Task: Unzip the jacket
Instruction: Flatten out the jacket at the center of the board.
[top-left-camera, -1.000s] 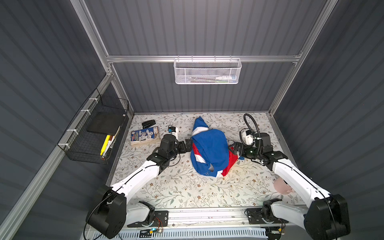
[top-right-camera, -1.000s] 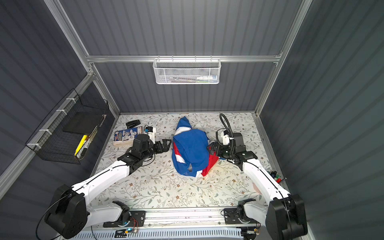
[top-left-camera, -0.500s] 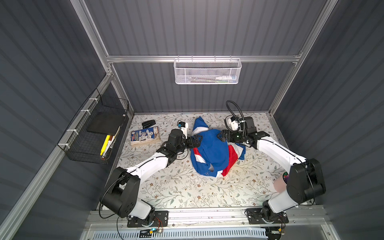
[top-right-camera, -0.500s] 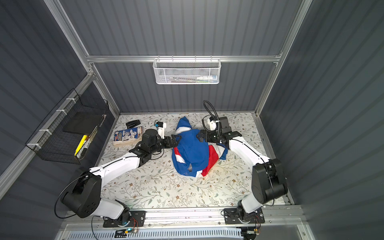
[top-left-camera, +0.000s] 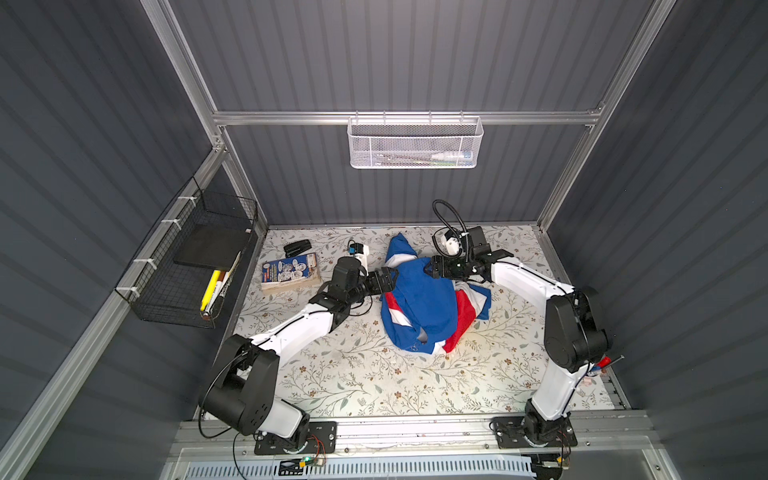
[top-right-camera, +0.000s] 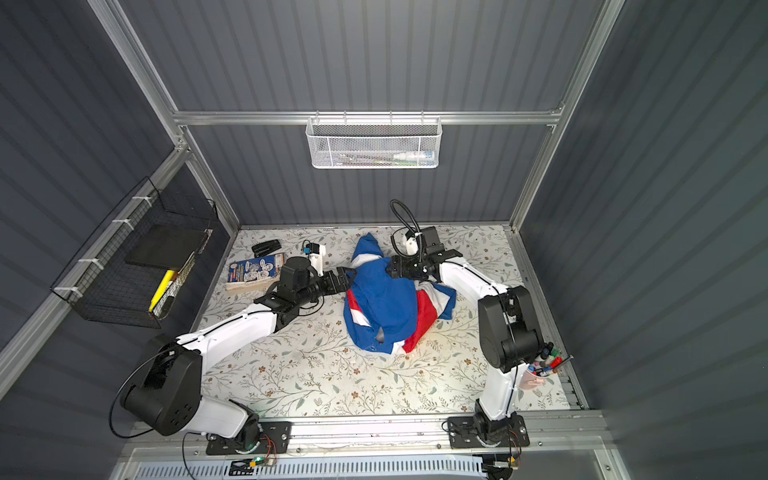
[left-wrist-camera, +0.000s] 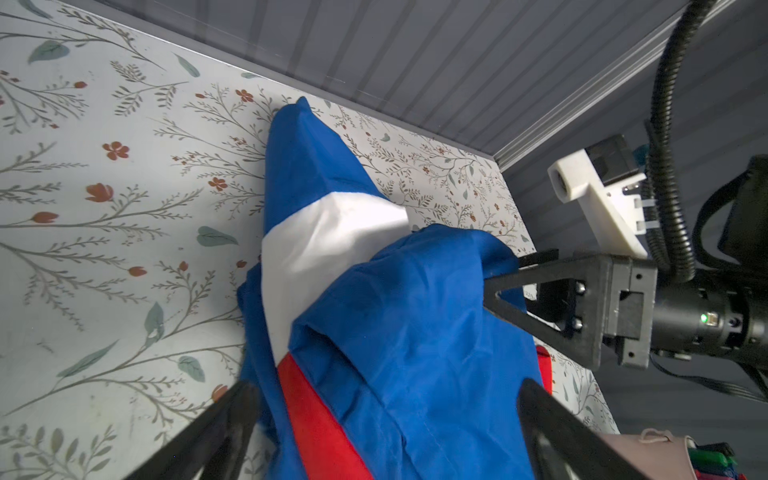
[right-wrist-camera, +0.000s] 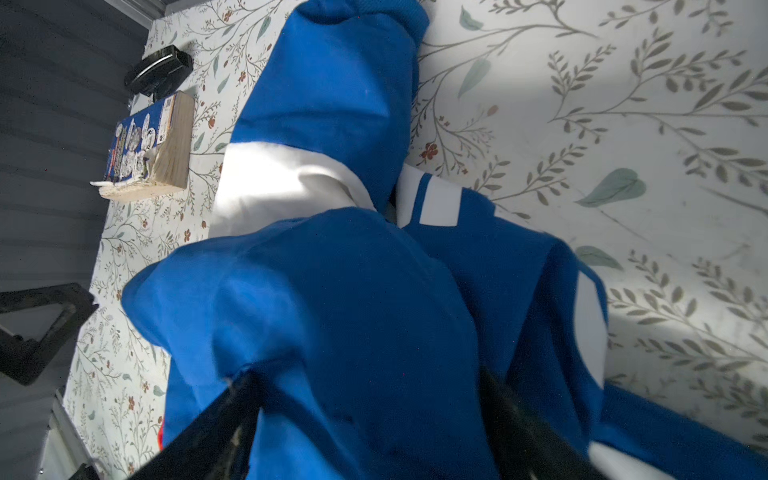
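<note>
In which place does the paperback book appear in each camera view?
In a top view: book left of the jacket, near the stapler.
In a top view: book likewise left of the jacket.
Left wrist: not in it.
Right wrist: book beyond the jacket, beside the stapler.
Shared landmark: the jacket.

Our left arm (top-left-camera: 299, 332), right arm (top-left-camera: 523, 278): white shells, black joints | right pincer (left-wrist-camera: 503, 272): black triangular fingers (left-wrist-camera: 540, 328) | black ribbed wrist cable (left-wrist-camera: 667, 124)
</note>
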